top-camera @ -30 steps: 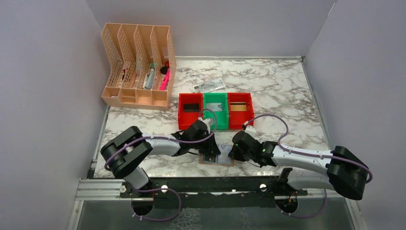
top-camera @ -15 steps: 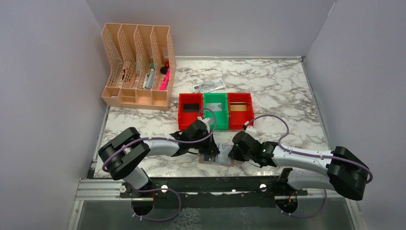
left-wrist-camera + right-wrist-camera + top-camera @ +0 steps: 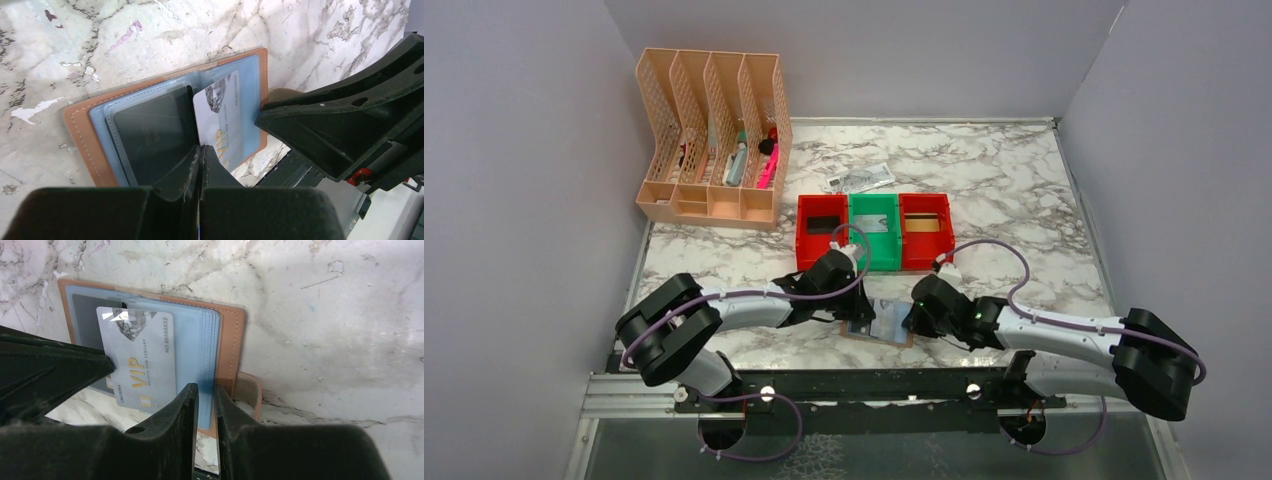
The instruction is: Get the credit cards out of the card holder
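At left, left gripper [image 3: 200,150]: jaws pressed together at edge of silver card [image 3: 227,117]; actual nip unclear. dark card [image 3: 150,132] pocketed in left panel. card holder [image 3: 886,322] open flat, lower centre of top view. Cards likely thin, stiff, slick: take by exposed edge. right gripper [image 3: 205,390] part open at holder's right panel.
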`<control>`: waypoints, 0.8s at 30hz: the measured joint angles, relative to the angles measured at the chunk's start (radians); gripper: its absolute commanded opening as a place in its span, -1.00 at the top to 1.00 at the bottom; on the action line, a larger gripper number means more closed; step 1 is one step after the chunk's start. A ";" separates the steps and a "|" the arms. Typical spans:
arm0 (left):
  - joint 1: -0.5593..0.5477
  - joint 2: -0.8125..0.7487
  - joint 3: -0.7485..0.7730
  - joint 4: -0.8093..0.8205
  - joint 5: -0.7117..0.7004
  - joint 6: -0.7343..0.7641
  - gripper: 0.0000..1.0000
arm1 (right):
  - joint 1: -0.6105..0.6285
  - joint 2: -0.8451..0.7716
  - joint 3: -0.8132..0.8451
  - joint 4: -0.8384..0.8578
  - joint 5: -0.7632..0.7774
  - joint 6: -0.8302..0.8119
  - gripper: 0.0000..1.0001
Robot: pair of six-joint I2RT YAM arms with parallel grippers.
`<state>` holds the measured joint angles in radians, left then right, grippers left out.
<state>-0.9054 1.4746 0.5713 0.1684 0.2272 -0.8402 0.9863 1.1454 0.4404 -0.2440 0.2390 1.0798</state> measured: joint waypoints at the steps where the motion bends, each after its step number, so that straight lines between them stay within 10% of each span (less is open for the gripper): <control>1: 0.000 -0.003 0.000 -0.005 -0.003 0.003 1.00 | 0.000 -0.007 0.000 -0.006 0.000 -0.006 0.49; 24: 0.000 -0.010 0.002 0.010 0.018 0.010 0.50 | 0.000 0.070 0.003 0.133 -0.080 -0.027 0.44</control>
<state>-0.9054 1.4647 0.5728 0.1780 0.2447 -0.8299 0.9859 1.2152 0.4438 -0.1112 0.1585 1.0531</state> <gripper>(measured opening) 0.176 0.289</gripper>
